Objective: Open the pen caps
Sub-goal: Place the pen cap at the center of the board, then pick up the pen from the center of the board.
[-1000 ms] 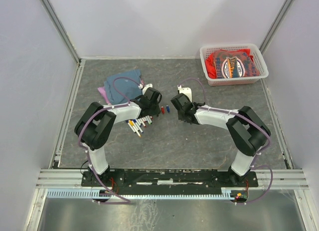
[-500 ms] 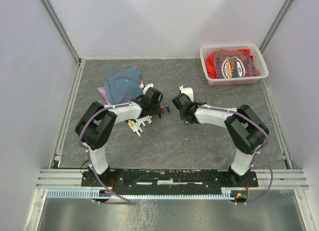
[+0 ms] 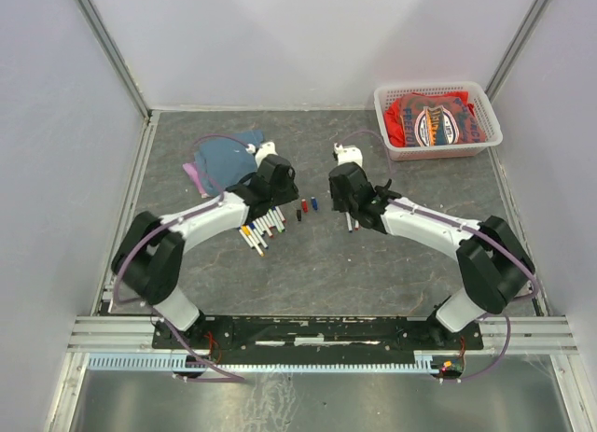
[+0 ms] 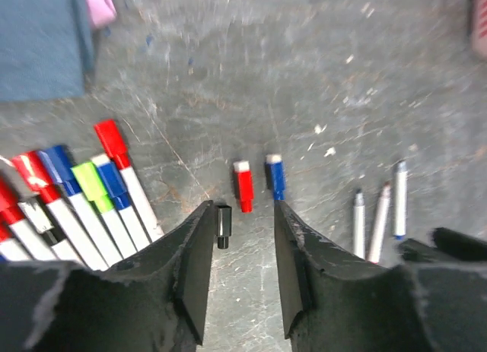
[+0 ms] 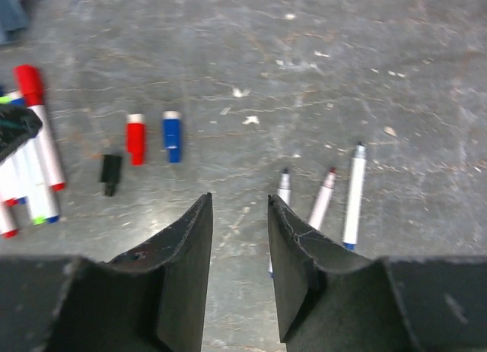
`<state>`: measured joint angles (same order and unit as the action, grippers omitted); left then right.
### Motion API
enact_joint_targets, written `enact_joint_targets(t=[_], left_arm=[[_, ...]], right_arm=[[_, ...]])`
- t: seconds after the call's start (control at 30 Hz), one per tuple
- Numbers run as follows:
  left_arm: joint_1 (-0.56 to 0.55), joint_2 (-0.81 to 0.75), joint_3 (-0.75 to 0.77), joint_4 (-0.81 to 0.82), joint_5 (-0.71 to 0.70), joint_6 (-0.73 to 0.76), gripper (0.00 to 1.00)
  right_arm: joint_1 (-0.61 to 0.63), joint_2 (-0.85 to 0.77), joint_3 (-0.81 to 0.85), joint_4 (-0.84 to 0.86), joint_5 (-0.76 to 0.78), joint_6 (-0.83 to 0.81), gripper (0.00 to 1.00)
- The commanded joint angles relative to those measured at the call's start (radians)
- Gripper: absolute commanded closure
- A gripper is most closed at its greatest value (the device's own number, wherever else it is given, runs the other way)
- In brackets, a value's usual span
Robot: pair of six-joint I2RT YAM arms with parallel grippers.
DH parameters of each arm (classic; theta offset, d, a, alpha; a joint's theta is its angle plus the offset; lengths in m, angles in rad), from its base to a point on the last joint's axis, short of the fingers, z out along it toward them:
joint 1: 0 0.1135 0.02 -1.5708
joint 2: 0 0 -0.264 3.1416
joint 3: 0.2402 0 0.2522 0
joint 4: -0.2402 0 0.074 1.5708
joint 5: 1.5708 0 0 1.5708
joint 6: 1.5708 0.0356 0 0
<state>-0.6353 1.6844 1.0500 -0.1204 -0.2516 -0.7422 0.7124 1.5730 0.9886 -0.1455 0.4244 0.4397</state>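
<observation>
Three loose pen caps lie on the grey table: black (image 4: 223, 226), red (image 4: 243, 186) and blue (image 4: 275, 177). They also show as the black cap (image 5: 111, 173), red cap (image 5: 135, 139) and blue cap (image 5: 172, 136). Three uncapped white pens (image 5: 323, 198) lie to their right. Several capped pens (image 4: 91, 207) are bunched at the left. My left gripper (image 4: 243, 214) hangs open and empty above the table, its left fingertip beside the black cap. My right gripper (image 5: 238, 200) is open and empty above the table, just left of the uncapped pens.
A folded blue cloth (image 3: 224, 157) with a pink item (image 3: 194, 175) lies behind the capped pens (image 3: 261, 225). A white basket (image 3: 384, 115) holding red fabric stands at the back right. White walls enclose the table on three sides.
Both grippers have opened wider and both arms have swung up. A black cap now lies free beside the red and blue ones.
</observation>
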Motion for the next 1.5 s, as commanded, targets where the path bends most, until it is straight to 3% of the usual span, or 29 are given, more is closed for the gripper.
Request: enact_joint_targets(t=[0.0,0.3,0.6,1.47], left_arm=[[0.012,-0.191,-0.062,0.039,-0.131,-0.007,0.55],[0.054,-0.521,-0.328,0.068,-0.237,-0.055,0.45],[0.062,-0.703,-0.481,0.081,-0.286,-0.113,0.43],[0.063,-0.781,-0.533,0.089,-0.307,-0.121,0.43]], right_arm=[[0.038,0.026,0.108,0.036,-0.111,-0.053,0.58],[0.121,0.264,0.374,-0.01,-0.217,-0.05,0.56],[0.171,0.452,0.576,-0.117,-0.228,-0.044,0.55],[0.179,0.567,0.614,-0.138,-0.182,-0.032,0.56]])
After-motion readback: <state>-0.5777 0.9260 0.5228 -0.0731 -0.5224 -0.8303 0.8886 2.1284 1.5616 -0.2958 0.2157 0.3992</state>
